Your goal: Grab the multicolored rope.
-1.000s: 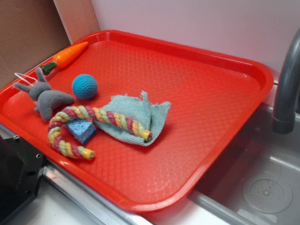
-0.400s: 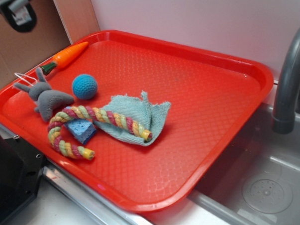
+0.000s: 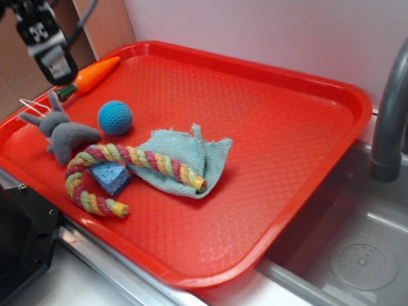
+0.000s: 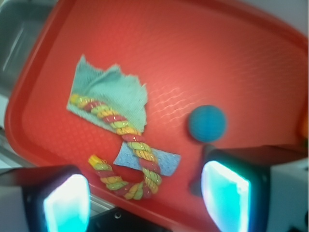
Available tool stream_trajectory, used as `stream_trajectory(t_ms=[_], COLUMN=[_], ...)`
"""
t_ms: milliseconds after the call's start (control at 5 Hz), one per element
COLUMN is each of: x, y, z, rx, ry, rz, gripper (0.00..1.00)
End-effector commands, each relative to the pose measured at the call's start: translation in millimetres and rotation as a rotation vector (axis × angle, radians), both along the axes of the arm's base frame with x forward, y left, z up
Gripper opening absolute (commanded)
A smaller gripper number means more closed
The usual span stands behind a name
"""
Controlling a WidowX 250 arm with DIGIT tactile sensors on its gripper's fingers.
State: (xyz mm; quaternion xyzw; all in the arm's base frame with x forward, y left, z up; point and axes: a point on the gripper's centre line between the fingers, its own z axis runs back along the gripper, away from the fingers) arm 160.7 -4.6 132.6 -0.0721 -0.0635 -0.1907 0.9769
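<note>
Tool (image 4: 147,193): fingers spread, empty, above tray (image 3: 291,122). Multicolored rope (image 4: 126,137): curved, between and ahead of fingers, lying across teal cloth (image 4: 108,89) and blue sponge (image 4: 166,162).

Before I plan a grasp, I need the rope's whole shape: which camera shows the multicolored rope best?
The exterior view: the multicolored rope is sharp and unobstructed, curving from the teal cloth over the blue sponge. The wrist view also shows the whole rope, and sharply.
</note>
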Motion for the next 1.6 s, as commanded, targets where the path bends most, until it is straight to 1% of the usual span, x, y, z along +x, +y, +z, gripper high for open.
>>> stream_trajectory(t_ms=[0,400,600,800,1000,1200,1400], x=[11.9,21.0,19.8,16.3,15.7,15.6,16.4], y=[-7.9,-22.5,-31.9,-40.0,-39.7,-39.7,-38.4], z=[-41.5,-74.9,-87.3,-96.5,-100.2,-100.3,-99.8], rx=[0.037,0.055,0.039,0.068,0.088,0.093,0.093], ry=[0.003,0.015,0.042,0.049,0.047,0.045,0.044], rz=[-0.105,-0.197,-0.256,-0.287,-0.271,-0.268,-0.260], gripper=[1.00,1.00,1.00,1.00,0.57,0.00,0.00])
